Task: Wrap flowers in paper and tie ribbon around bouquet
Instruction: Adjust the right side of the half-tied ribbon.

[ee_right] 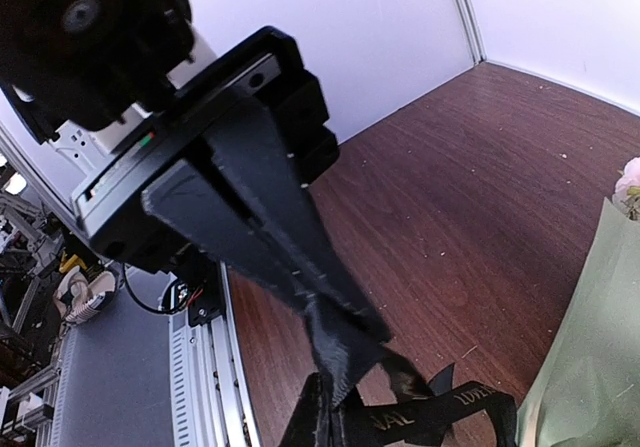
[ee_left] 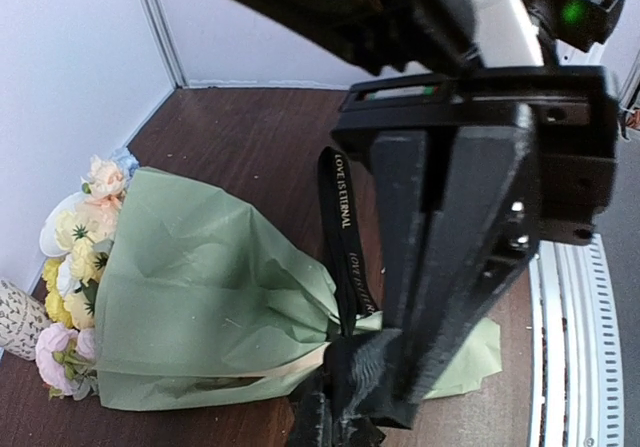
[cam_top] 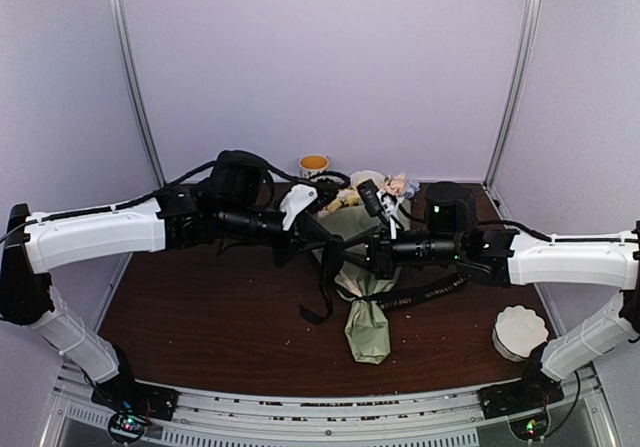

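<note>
The flowers [cam_top: 347,199] lie wrapped in the sage-green paper [cam_top: 367,332] in the middle of the table, blooms toward the back wall. In the left wrist view the flowers [ee_left: 82,242] stick out of the paper [ee_left: 200,297] at the left. The black lettered ribbon [cam_top: 432,291] crosses the bundle's narrow neck. My left gripper [cam_top: 328,240] is shut on the ribbon [ee_left: 340,217] well above that neck. My right gripper [cam_top: 358,257] is shut on the ribbon [ee_right: 445,422] too, its tips [ee_right: 345,402] high over the wood.
A small cup [cam_top: 313,164] stands at the back wall. A white scalloped round stack [cam_top: 520,332] sits at the front right. A patterned cup [ee_left: 15,317] stands by the blooms. A metal rail [cam_top: 320,407] runs along the near edge of the table [cam_top: 200,317].
</note>
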You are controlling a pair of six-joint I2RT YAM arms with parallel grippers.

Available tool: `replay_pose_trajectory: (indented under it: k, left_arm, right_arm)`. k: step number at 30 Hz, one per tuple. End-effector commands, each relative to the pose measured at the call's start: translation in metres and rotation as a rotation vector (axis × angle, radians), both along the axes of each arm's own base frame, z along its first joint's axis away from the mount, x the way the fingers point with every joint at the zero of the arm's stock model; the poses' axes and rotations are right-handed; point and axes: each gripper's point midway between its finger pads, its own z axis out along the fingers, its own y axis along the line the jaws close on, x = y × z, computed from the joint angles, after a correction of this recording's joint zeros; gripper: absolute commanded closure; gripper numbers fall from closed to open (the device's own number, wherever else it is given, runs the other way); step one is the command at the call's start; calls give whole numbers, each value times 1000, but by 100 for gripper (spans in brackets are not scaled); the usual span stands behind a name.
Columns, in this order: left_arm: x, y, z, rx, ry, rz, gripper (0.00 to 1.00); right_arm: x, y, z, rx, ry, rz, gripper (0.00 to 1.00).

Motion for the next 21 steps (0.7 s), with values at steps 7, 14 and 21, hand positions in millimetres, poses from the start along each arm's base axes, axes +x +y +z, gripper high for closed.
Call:
replay_pose_trajectory:
  k: [7, 14, 21]
  left_arm:
    - [20, -13, -50, 34, -45, 29, 75]
    - [12, 5, -60, 31, -142, 20, 37]
    - [-12, -9, -19, -144, -191, -132, 29]
  right_arm:
    - [-10, -19, 30, 31, -43, -39, 100]
    - [0, -25, 19, -17, -3, -115, 100]
    - [1, -29, 22, -6, 4, -138, 100]
